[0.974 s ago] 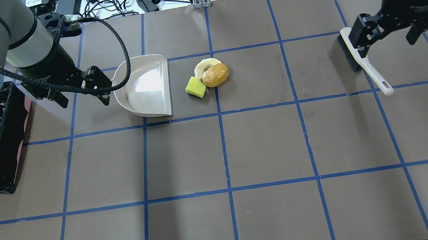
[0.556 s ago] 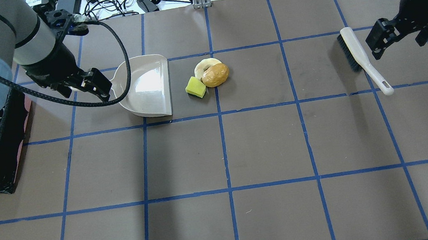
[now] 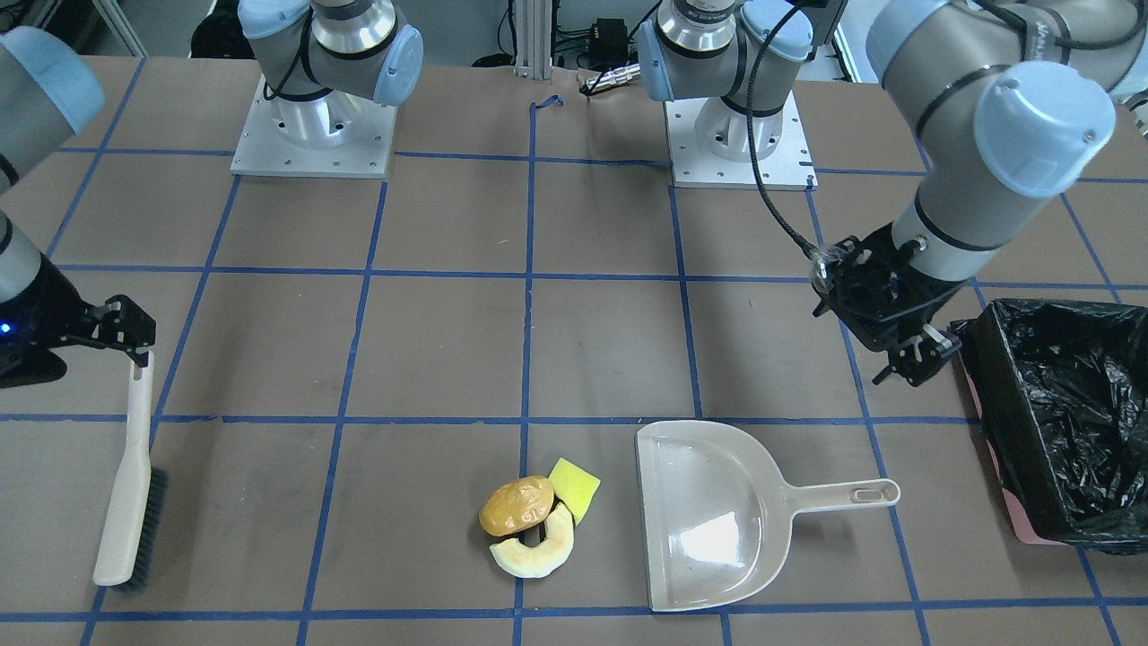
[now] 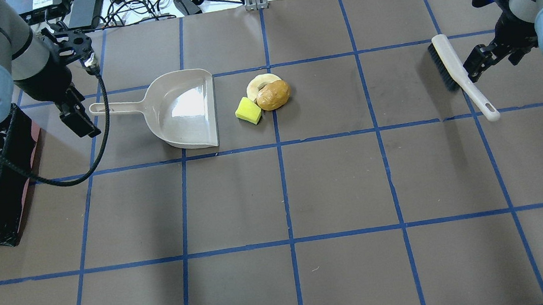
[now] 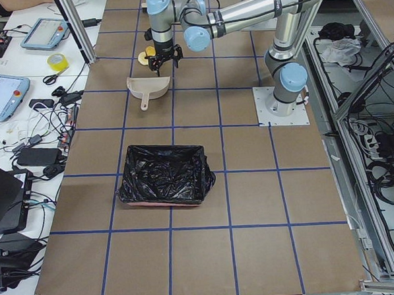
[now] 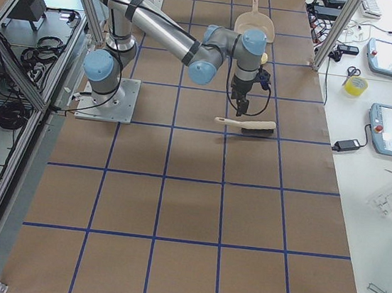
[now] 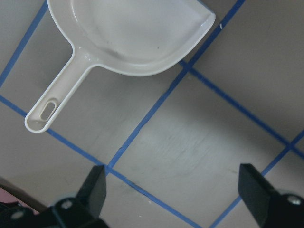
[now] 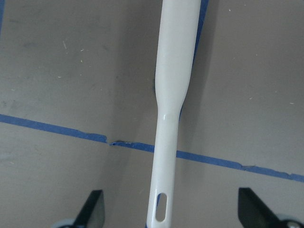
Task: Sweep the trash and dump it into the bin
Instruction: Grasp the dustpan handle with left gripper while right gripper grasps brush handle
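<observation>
Desk (image 4: 336,186): brown sheet with a blue tape grid; every piece of the job lies on it, and nothing appears swept yet.
Bin (image 3: 1031,404): at the desk's end on the robot's left, pink-sided, lined with a crinkly black bag; no trash shows inside, so the dump is not done.
Dustpan (image 4: 185,111): beige, flat on the desk and empty, its open edge facing the trash just beside it, its handle pointing toward the bin.
Brush (image 4: 464,78): white handle, dark bristles, lying well apart from the trash on the robot's right; not gripped.
Left hand (image 7: 175,187): fingers spread wide, holding nothing, hovering near the dustpan handle's end.
Right hand (image 8: 171,211): fingers spread wide on either side of the brush handle, clear of it.
Trash (image 4: 265,97): three pieces huddled together between dustpan and brush.
Lump (image 4: 273,95): glossy, golden-brown, oval, resting against the crescent.
Crescent (image 4: 259,81): pale cream, curved slice.
Square (image 4: 248,110): yellow-green, spongy, nearest the dustpan.
Left to do: likely grasp both tools, sweep, carry, tip.
</observation>
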Action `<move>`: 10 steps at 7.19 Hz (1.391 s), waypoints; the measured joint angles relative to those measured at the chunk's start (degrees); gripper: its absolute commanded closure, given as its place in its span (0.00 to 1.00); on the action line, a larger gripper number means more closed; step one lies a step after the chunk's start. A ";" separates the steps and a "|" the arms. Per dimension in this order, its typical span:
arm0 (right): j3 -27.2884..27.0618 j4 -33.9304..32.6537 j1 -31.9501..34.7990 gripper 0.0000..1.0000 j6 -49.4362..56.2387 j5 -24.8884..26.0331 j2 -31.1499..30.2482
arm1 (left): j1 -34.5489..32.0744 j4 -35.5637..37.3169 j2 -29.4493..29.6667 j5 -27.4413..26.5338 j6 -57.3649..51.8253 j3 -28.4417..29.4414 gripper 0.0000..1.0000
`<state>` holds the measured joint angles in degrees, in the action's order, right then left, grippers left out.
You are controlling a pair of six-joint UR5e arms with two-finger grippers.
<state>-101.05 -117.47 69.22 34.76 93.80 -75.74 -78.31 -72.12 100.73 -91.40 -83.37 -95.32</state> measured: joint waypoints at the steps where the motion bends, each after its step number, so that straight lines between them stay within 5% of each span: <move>1: -0.11 -0.80 -0.51 0.01 0.54 0.14 1.90 | 0.53 3.50 2.44 -0.08 -9.27 0.11 0.00; 4: -1.14 -1.18 -1.71 0.04 0.79 0.25 6.84 | 0.77 6.76 8.24 -3.05 -18.88 3.67 0.00; 7: -1.65 -0.81 -1.88 0.19 0.23 0.40 7.86 | 0.79 7.24 11.61 -4.94 -19.03 6.42 0.00; 8: -1.67 -0.69 -1.89 0.31 0.04 0.41 7.86 | 0.75 8.34 12.39 -4.92 -18.63 6.54 0.00; 10: -1.64 -0.54 -1.89 0.33 -0.10 0.44 7.62 | 0.51 10.79 13.71 -4.87 -18.55 6.46 0.00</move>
<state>-102.70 -118.01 67.33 34.65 94.24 -68.12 -77.80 -61.33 114.43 -96.27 -101.93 -88.86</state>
